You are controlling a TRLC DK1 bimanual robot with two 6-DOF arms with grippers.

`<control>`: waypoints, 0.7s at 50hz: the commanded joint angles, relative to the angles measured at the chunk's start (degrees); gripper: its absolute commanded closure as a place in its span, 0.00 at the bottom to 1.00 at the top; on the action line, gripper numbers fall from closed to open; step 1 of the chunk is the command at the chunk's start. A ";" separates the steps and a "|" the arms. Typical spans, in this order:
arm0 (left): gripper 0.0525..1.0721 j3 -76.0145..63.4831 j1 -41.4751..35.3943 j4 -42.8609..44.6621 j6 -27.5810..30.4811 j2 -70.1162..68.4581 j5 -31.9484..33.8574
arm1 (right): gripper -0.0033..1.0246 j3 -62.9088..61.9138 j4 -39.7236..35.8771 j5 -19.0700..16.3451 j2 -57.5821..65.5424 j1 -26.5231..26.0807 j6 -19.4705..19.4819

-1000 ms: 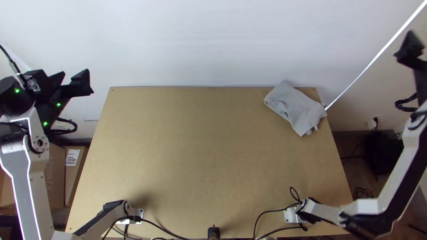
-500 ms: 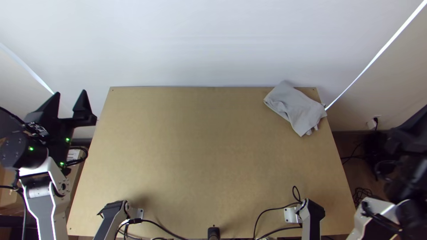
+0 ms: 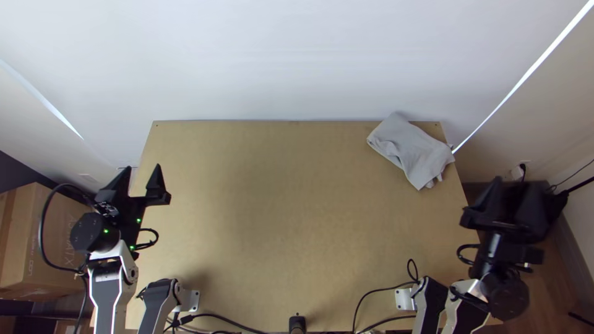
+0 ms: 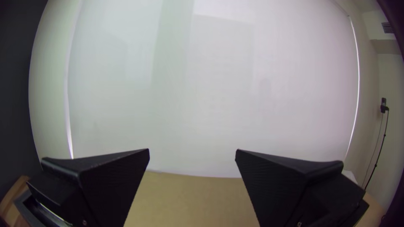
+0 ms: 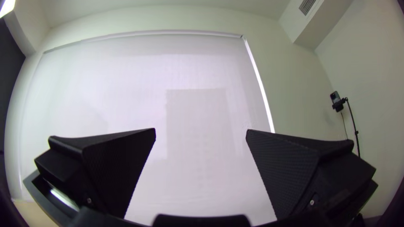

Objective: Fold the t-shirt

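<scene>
Top view: toward ten o'clock of the light wooden table (image 3: pixel 278 247), the left arm's black, broad-fingered gripper (image 3: pixel 143 166) gapes wide, holding nothing. Toward two o'clock, by the far corner, the light-grey cloth t-shirt (image 3: pixel 411 151) lies in a compact, slightly rumpled packet. Toward three o'clock, the right arm's matching black gripper (image 3: pixel 515 182) is spread wide, empty. Folding looks finished; next, probably just park both arms.

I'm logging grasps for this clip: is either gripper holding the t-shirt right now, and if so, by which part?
Neither holds it: the left gripper and right gripper are open and empty.
</scene>
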 commanded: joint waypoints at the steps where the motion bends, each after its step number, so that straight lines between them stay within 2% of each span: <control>1: 0.04 -5.61 -0.87 3.41 -2.45 -2.89 -0.28 | 0.04 -8.73 0.11 0.33 -7.53 4.78 -4.08; 5: 0.04 -10.27 -2.10 5.78 -2.54 -5.61 -0.28 | 0.04 -14.62 0.64 0.59 -12.45 8.04 -6.02; 9: 0.04 -13.61 -3.33 6.13 -2.45 -7.90 -0.28 | 0.04 -15.06 -3.49 3.67 -12.36 9.09 -5.49; 16: 0.04 -18.79 -4.39 6.84 -2.28 -9.92 -0.28 | 0.04 -18.23 -6.22 4.02 -12.36 11.73 -4.00; 20: 0.04 -21.43 -5.26 7.28 -2.28 -11.15 -0.28 | 0.04 -20.60 -7.71 6.66 -12.36 16.30 -4.43; 27: 0.04 -25.56 -7.29 7.45 -1.93 -14.76 -0.28 | 0.04 -23.94 -14.21 14.13 -12.36 29.48 -5.67; 32: 0.04 -29.25 -9.22 7.19 -0.61 -19.50 -0.28 | 0.04 -24.73 -17.11 16.15 -12.36 37.39 -5.75; 35: 0.04 -31.18 -10.01 5.78 0.97 -24.07 -0.28 | 0.04 -24.73 -19.40 16.06 -12.28 39.06 -5.93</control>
